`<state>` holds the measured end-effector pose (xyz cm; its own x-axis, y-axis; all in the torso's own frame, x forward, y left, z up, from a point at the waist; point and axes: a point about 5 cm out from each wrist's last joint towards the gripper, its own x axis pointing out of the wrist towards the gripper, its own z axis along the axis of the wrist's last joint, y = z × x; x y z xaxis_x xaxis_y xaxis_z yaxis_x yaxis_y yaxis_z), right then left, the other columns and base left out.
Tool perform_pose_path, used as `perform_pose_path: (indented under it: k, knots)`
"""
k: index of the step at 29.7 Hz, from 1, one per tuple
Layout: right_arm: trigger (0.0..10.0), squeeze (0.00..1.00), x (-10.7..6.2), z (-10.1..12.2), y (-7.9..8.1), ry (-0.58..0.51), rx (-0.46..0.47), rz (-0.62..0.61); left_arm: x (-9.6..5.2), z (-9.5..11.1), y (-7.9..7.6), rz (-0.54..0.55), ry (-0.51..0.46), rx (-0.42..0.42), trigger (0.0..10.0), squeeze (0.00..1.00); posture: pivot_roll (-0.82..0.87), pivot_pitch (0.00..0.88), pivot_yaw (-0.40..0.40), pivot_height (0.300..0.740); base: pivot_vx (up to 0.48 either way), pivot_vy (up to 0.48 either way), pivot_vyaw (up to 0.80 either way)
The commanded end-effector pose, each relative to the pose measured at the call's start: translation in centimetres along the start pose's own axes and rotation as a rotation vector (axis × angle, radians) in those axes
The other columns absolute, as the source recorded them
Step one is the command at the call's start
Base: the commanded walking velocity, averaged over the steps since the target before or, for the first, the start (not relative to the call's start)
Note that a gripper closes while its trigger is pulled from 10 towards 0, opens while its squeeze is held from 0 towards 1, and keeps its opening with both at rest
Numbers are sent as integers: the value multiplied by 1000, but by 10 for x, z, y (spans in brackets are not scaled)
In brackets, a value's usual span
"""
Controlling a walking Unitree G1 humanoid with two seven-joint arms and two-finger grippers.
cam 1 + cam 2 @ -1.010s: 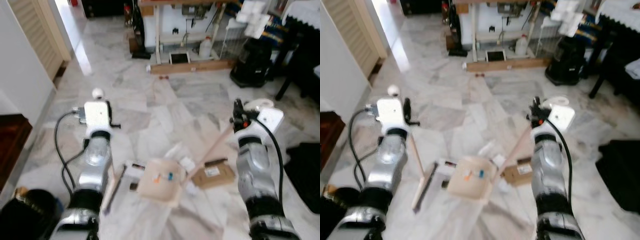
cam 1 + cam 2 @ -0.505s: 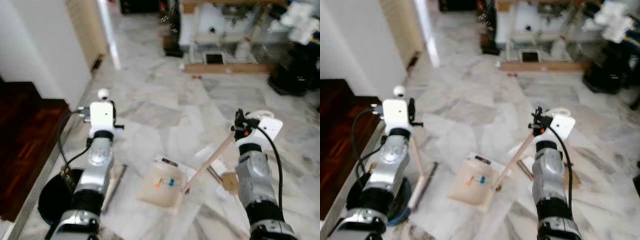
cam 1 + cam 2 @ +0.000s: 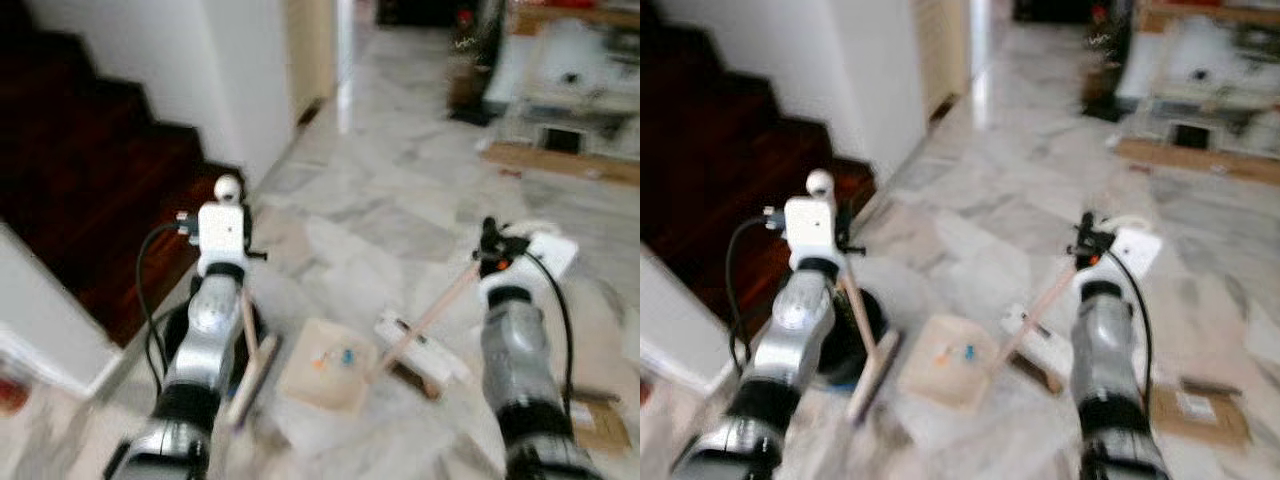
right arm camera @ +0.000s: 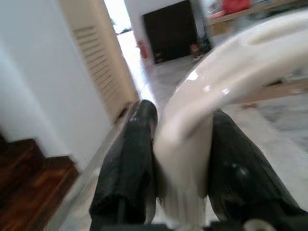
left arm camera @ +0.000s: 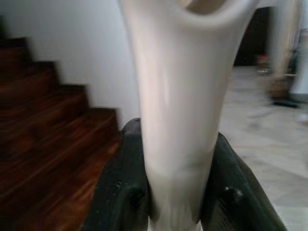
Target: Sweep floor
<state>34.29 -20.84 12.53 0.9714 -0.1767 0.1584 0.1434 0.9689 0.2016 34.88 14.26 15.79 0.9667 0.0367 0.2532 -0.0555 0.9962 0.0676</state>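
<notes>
The left gripper (image 5: pixel 175 192) is clamped on the brush (image 3: pixel 250 370) handle, the right gripper (image 4: pixel 183 159) on the dustpan (image 3: pixel 322 365) handle. Litter (image 3: pixel 425 350) lies beside the pan; short, low strokes toward its mouth should work best.

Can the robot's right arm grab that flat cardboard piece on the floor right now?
Probably not. The right gripper is shut on the dustpan handle, so it has no free fingers, and the cardboard piece lies low on the floor beside that arm.
</notes>
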Motion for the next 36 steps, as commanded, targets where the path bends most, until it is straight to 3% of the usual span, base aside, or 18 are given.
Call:
perform_pose_path:
  k: [1,15,18,36]
  knots:
    - [10000,0,4,11,4,-64,27,2,3,11,2,-8,-50,34,10000,0,-34,0,69,740,0,0,631]
    - [10000,0,3,8,-3,-58,31,-28,-8,8,-24,-198,-48,-20,10000,0,-31,0,77,740,0,0,29]
    - [10000,0,3,6,-4,-54,30,-32,-11,5,-24,-205,-41,-42,10000,0,-31,0,79,740,0,0,0]
    - [10000,0,6,7,-5,-50,27,-31,-17,-6,-11,-212,6,17,10000,0,-15,0,65,740,0,0,0]
